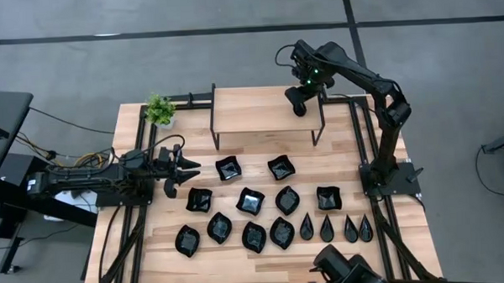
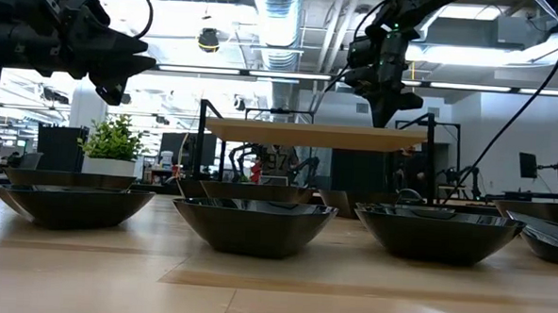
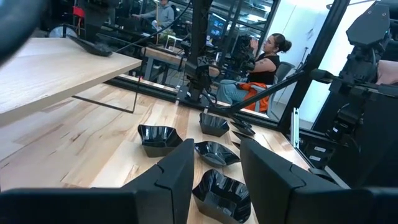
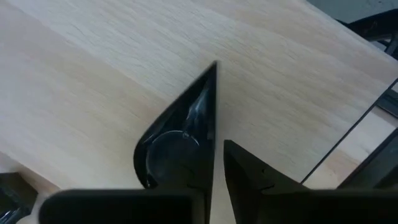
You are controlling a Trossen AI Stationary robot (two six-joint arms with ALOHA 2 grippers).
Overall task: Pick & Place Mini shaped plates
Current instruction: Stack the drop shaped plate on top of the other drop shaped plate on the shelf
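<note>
Shelf [image 1: 263, 107] bears right tool [image 1: 302, 98] (teardrop plate [image 4: 180, 134] not gripped)

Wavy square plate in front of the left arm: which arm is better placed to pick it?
Left, probably. The left tool is open and points at that plate, close ahead. The right tool is at the raised shelf, farther off.

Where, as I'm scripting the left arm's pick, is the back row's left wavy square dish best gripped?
Likely the wavy square dish by the rim facing the left gripper, coming down from above, open, with one finger inside: it sits upright, bowl up, and its thin wall flares.
</note>
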